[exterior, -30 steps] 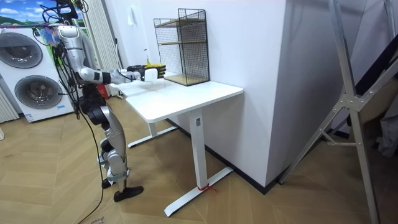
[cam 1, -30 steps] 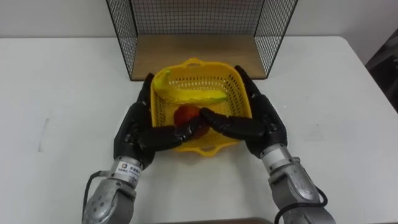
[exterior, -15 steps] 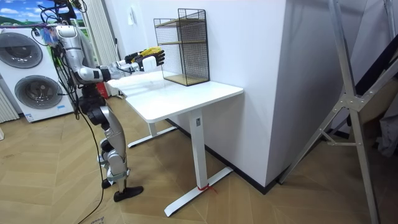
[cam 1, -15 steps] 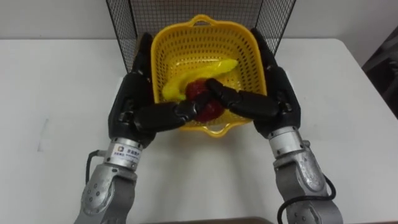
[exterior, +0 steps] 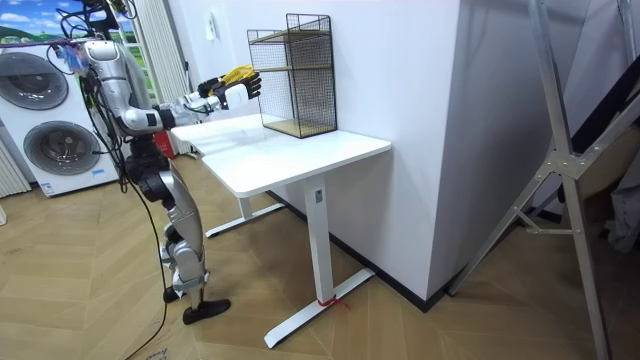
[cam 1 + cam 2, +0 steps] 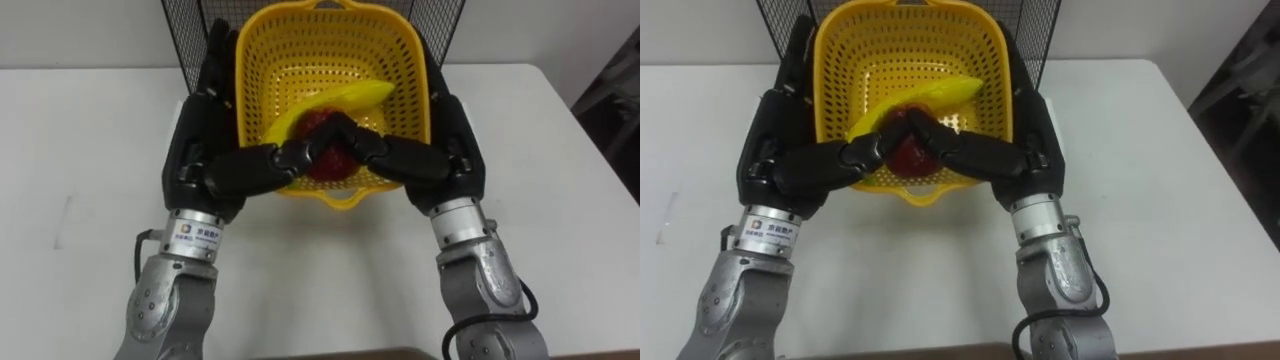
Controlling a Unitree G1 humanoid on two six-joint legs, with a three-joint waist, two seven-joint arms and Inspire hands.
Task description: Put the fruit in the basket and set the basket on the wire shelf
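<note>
I hold the yellow plastic basket (image 6: 300, 45) up off the white table (image 6: 80, 150), tipped toward me, right in front of the black wire shelf (image 6: 185, 30). A banana (image 6: 352, 96) and a red fruit (image 6: 322, 168) lie inside it. My left hand (image 6: 205, 150) clasps its left wall and my right hand (image 6: 445, 150) its right wall. Both thumbs hook over the near rim and meet above the red fruit. In the room view I stand at the table's end with the basket (image 5: 237, 75) raised beside the wire shelf (image 5: 295, 75).
The shelf's mesh walls flank the basket's far rim closely on both sides. Bare tabletop stretches left, right and below my wrists. In the room view, washing machines (image 5: 50, 140) stand behind me and a wall runs behind the table (image 5: 300, 150).
Both hands have raised the basket nearly straight up off the table. It now covers the shelf's wooden floor, and the fruit has slid toward the near wall.
</note>
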